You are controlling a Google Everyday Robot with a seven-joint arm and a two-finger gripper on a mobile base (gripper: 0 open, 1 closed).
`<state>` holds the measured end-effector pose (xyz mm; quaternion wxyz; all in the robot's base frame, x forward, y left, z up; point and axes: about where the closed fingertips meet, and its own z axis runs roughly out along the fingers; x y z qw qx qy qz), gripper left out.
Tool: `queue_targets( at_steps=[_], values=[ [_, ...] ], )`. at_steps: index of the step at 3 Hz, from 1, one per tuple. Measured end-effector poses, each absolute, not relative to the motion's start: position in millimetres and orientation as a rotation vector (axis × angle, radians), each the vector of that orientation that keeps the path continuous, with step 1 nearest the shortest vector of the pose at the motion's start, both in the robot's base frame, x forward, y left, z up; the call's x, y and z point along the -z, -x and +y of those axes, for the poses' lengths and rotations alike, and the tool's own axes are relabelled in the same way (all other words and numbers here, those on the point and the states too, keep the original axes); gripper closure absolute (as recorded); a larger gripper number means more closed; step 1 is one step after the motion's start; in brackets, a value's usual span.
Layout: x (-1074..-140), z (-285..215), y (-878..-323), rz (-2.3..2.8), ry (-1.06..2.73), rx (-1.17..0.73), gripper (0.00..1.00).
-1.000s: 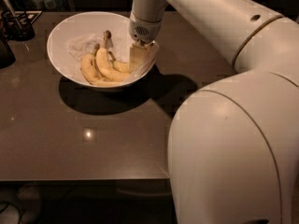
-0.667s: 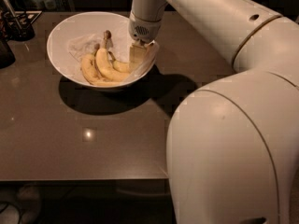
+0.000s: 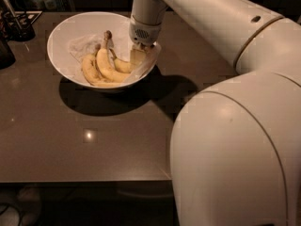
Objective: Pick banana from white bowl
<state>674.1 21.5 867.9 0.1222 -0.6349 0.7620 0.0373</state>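
Inside smooth white bowl (image 3: 59,46), pincer (image 3: 138,57)

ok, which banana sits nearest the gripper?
The slender loose banana, rightmost in the white bowl, right beside the gripper; the joined pair lies farther left.

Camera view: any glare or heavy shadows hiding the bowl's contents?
Camera view: dim warm light; one small glare spot on the table; the white bowl casts a dark shadow toward the camera; the claw, low inside the bowl by the banana, sits shaded under the arm.
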Motion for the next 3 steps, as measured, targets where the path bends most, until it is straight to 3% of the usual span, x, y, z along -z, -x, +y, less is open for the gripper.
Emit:
queue_targets(
  at_steps=[1, 3],
  values=[
    [-865.8, 22.8, -673.0, 2.210, 1.864, -0.100, 1.00],
    [-872.0, 26.9, -670.7, 2.177, 1.875, -0.123, 1.00]
  ],
)
